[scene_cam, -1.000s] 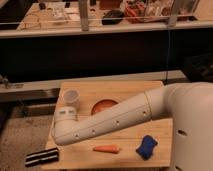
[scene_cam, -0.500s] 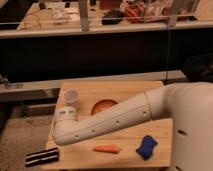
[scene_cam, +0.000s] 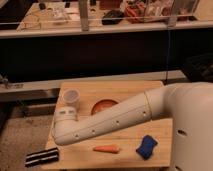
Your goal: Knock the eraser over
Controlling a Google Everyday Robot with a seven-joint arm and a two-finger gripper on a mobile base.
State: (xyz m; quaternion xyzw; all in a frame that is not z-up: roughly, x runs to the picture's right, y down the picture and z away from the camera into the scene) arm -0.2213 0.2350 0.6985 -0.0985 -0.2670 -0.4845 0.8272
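A blue block (scene_cam: 146, 146), which looks like the eraser, lies near the front right of the wooden table (scene_cam: 125, 90). My white arm (scene_cam: 110, 120) reaches across the table from the right and bends at the elbow above the table's left edge. A black-and-white striped part (scene_cam: 42, 156) shows just past the table's front left corner, below the elbow; it appears to be my gripper. It is far to the left of the blue block, with the table's width between them.
A white cup (scene_cam: 71, 97) stands at the table's back left. A red-orange bowl (scene_cam: 104, 106) sits mid-table, partly behind the arm. An orange carrot (scene_cam: 106, 148) lies near the front edge. A dark shelf with clutter (scene_cam: 115, 17) runs behind the table.
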